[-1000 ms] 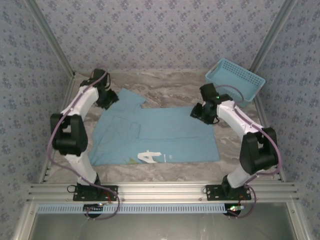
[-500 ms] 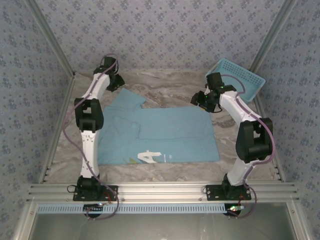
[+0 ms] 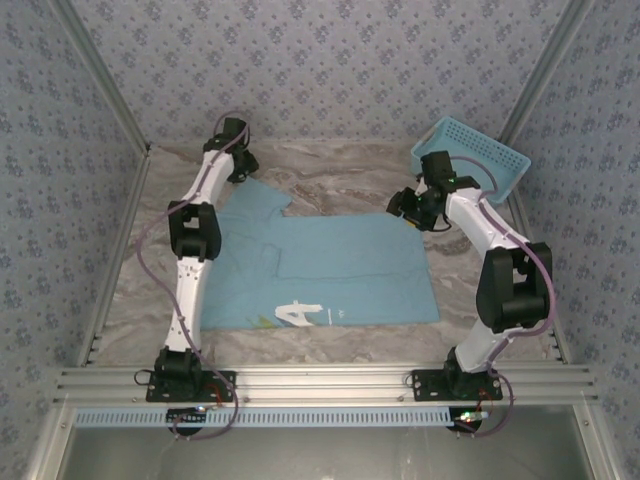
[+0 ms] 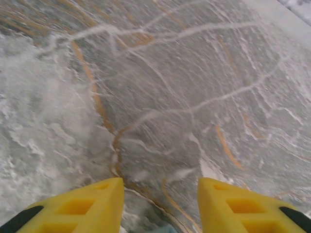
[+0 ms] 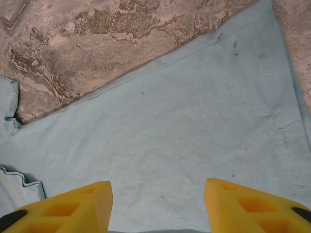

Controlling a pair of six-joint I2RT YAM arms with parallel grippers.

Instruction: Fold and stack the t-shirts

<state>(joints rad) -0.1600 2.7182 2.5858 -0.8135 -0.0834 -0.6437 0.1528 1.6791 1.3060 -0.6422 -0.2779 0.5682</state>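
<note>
Light blue t-shirt flat on marbled table, white "A" legible; left and right jaws apart, empty.

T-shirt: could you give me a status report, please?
Left gripper open over marble table. Right gripper open over t-shirt, which lies flat. Basket stands apart, far right.

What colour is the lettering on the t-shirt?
The lettering is white on the light blue t-shirt; top external view shows it best.
</note>
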